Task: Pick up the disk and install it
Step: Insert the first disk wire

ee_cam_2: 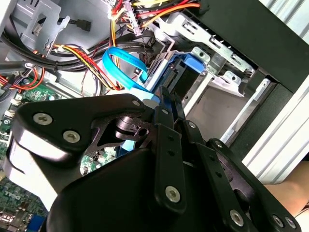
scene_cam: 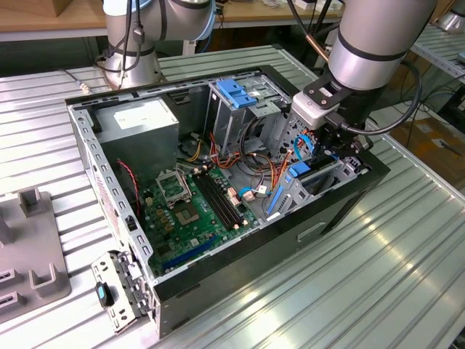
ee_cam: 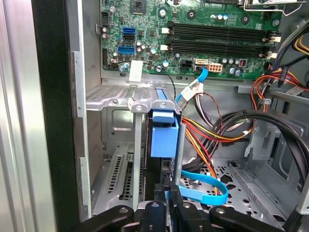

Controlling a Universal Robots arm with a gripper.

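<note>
Starting at the exterior view's left, a grey moulded fixture (scene_cam: 29,247) sits on the ribbed metal worktop (scene_cam: 378,276). Just beside the case's near corner lies a loose metal bracket (scene_cam: 120,291) with a small blue latch. The open black computer case (scene_cam: 240,254) lies on its side in the middle. Inside it, toward the back left, a grey power supply (scene_cam: 138,120) carries a white label whose print is too small to read. The green motherboard (scene_cam: 192,207) covers part of the case floor. In the first wrist view a small white sticker (ee_cam: 136,70) at its edge is likewise unreadable. Further right, a metal drive cage (scene_cam: 236,109) holds bright blue carriers at its top. At the case's right end the arm (scene_cam: 370,43) reaches down. The tool (ee_cam: 167,189) is closed narrowly on the disk (ee_cam: 164,133), gripping its edge. The disk stands on edge in its blue frame at the metal bay there, beside bundled red, yellow and black wires and a looping blue data cable (ee_cam: 203,189). Behind the worktop stand a second arm's base (scene_cam: 131,51) and a wooden bench (scene_cam: 43,18).
</note>
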